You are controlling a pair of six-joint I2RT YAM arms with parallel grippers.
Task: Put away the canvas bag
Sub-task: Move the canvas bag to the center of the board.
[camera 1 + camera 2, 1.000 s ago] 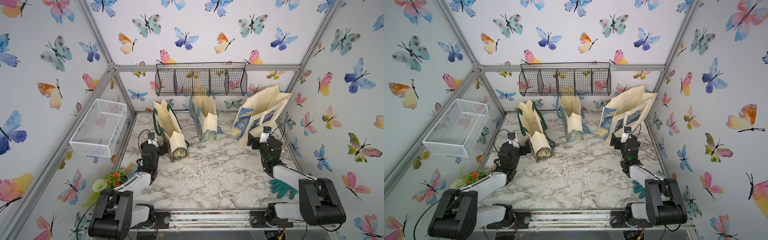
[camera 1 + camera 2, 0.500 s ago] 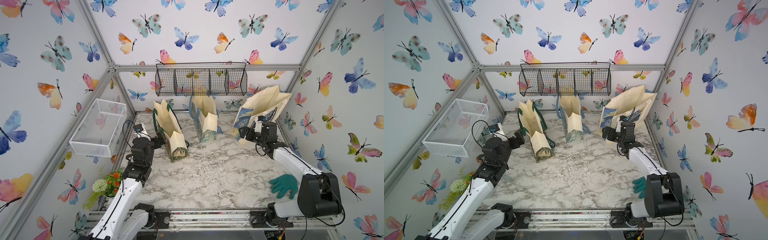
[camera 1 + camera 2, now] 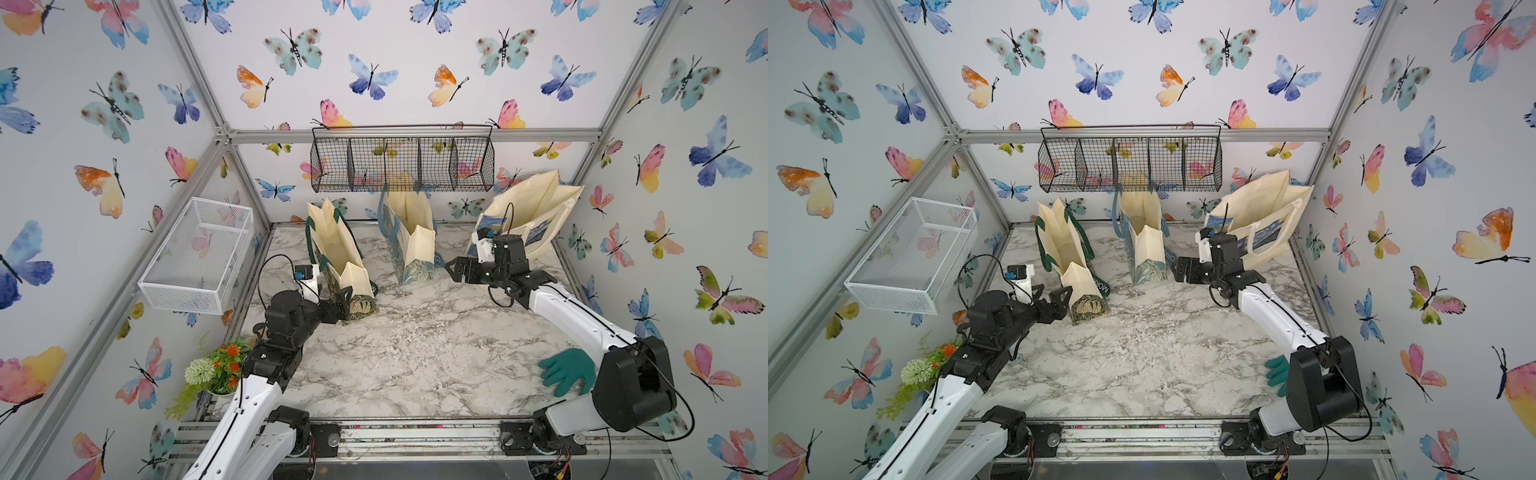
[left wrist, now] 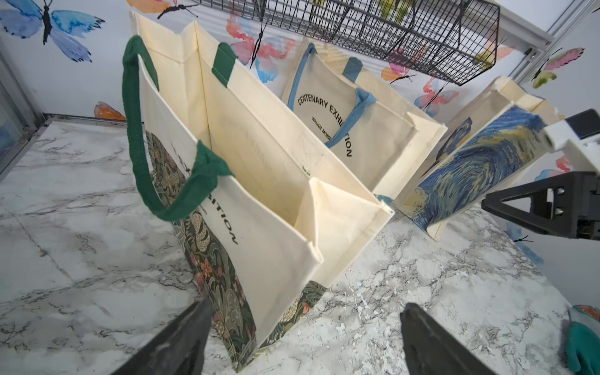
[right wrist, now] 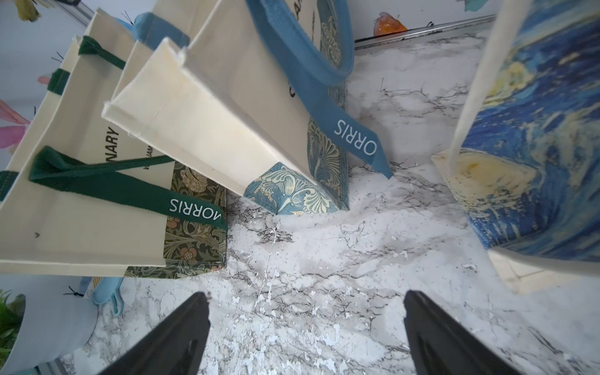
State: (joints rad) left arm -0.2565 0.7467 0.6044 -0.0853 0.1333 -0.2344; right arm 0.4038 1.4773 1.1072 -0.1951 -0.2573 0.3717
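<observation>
Presently listed, on a marbled desk (image 3: 415, 353) inside a butterfly-papered enclosure:

1. Green-handled canvas bag (image 3: 336, 253): stands upright at the back left of the desk, mouth gaping, with a dark floral band at the base. One green handle hangs down its side.
2. Blue-handled canvas bag (image 3: 409, 237): upright at back centre, under the black wire basket (image 3: 401, 164), with a blue floral base. It sits just beside item 1, apart from it at the base.
3. Canvas bag with swirling blue print (image 3: 536, 212): back right, tilted against the wall.
4. Left end effector (image 3: 345, 297): jaws spread wide, holding nothing. It is high over the desk at the near end of item 1. In the left wrist view, the bag's bottom corner lies between the two fingers (image 4: 181, 341). Contact cannot be told.
5. Right end effector (image 3: 452, 270): jaws spread wide, holding nothing. It is over bare desk between items 2 and 3, pointing at the base of item 2 and near it.
6. White wire basket (image 3: 199, 253): fixed to the left wall.
7. Green glove (image 3: 567, 376): flat on the desk, front right, partly behind the right arm.
8. Potted flowers (image 3: 220, 365): front left corner.
</observation>
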